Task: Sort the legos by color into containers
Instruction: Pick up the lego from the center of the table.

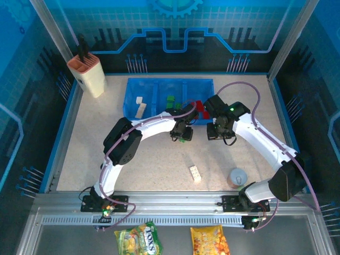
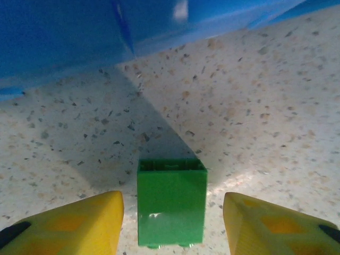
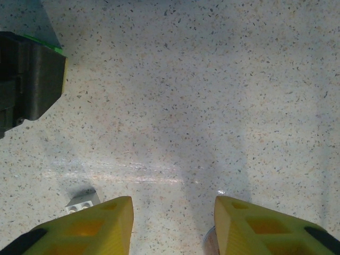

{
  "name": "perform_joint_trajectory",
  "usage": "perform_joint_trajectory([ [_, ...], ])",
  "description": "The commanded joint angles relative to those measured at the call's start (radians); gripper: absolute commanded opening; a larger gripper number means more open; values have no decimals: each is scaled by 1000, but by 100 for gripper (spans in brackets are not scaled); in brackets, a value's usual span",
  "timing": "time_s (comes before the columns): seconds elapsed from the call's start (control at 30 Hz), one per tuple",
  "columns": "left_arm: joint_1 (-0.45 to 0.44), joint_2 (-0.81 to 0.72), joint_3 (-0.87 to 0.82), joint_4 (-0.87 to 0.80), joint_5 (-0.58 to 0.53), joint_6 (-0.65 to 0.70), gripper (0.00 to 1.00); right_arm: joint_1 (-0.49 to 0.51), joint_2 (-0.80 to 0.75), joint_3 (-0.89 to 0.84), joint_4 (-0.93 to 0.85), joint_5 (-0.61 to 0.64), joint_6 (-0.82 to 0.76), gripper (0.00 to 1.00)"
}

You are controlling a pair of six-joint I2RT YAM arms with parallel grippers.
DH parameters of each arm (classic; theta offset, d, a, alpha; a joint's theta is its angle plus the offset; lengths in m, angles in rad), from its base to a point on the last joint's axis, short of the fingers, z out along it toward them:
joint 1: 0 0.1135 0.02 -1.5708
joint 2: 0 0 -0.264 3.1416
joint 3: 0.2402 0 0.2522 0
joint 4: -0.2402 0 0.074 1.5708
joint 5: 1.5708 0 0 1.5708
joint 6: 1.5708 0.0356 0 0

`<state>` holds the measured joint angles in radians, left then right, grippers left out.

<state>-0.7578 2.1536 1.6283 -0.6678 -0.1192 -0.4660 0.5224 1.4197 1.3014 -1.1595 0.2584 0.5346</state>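
The green lego (image 2: 171,202) stands on the table (image 2: 265,106) just before the near wall of the blue tray (image 2: 64,48), untouched between the parted fingers of the left gripper (image 2: 172,215), so centring on it, squeezing squarely and lifting clear of that wall seems wise, while the right gripper (image 3: 172,212) hangs parted and empty.

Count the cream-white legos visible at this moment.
3. In the left compartment of the blue tray: a small cream-white lego and a longer one. On the table, nearer the arm bases: a third. The arms may hide others.
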Motion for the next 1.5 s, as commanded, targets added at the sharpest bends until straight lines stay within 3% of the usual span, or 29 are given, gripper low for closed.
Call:
perform_joint_trajectory([
  [0.0, -10, 28, -8, 9, -16, -8, 51, -9, -25, -12, -29, 16, 0, 45],
  [0.47, -11, 21, -8, 5, -19, -13, 39, -9, -36, 2, -46, 18, -4, 45],
  [1.07, -6, -117, 8, -29, -52, 0, 37, -9, -35, 36, -74, 40, -11, 45],
  [1.47, 62, -185, 50, -58, -45, 21, 37, -9, -34, 42, -75, 40, -13, 45],
])
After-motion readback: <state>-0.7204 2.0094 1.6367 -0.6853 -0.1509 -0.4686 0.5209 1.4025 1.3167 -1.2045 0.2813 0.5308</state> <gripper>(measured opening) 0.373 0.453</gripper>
